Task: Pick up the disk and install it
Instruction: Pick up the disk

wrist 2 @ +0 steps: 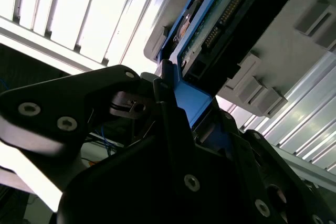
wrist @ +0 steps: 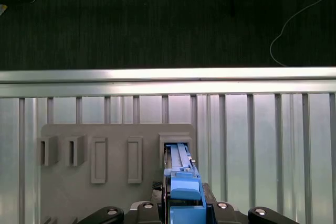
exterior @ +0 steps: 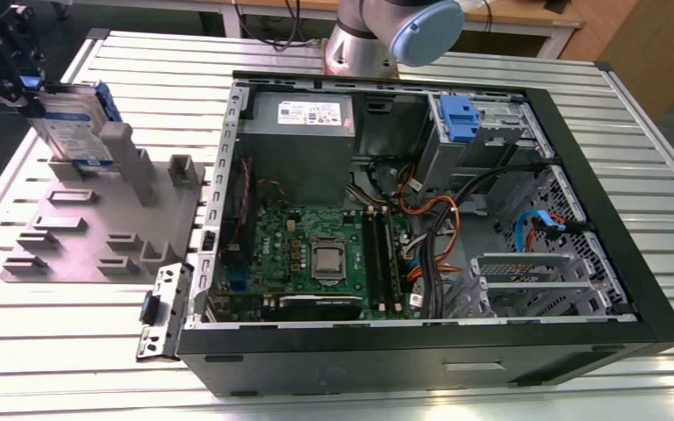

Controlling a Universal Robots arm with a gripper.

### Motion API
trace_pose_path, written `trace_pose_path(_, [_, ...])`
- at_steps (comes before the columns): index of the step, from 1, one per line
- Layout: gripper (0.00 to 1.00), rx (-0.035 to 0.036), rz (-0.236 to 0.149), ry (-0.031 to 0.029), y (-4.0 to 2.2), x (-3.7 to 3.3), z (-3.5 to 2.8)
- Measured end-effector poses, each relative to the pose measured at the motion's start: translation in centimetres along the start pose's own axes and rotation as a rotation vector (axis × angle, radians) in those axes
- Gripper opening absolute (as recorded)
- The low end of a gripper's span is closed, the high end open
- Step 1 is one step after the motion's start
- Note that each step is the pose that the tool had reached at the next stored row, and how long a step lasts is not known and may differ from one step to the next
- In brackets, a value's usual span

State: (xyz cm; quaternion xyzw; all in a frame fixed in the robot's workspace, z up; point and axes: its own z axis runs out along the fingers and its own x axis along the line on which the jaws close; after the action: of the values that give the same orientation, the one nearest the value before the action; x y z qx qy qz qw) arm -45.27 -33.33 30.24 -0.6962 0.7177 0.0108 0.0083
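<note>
In the exterior view, the disk [exterior: 76, 133] is seen standing on edge, slightly tilted, at a slot of the grey fixture plate [exterior: 91, 241]. The plate lies just beside the open computer case [exterior: 407, 360], on the exterior view's left of it. The gripper [exterior: 32, 95] is clamped over the disk's upper edge. A white-and-blue label is made out on the disk, and a white sticker on the power supply [exterior: 302, 112] inside the case. No print on either can be read.

In the second wrist view, the disk's blue carrier frame [wrist 2: 197, 100] is seen pinched in the gripper [wrist 2: 181, 103], whose fingers are only partly closed with nothing else held. The green circuit board [wrist 2: 220, 17] is shown beyond.

In the first wrist view, the disk [wrist: 181, 179] is seen running from the gripper [wrist: 184, 211] into a slot of the fixture plate [wrist: 115, 135]. Whether it is seated or just clear cannot be told.

A slip or twist is judged possible, since only thin plastic is gripped. Binding against the slot walls is risked by the tilt. The loose cables [exterior: 431, 210] inside the case could be snagged.
</note>
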Motion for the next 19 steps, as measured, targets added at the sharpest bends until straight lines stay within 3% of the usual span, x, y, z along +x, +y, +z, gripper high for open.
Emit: trace_pose_path(19, [0.37, 0.0, 0.0, 0.0, 0.0, -0.02, -0.56])
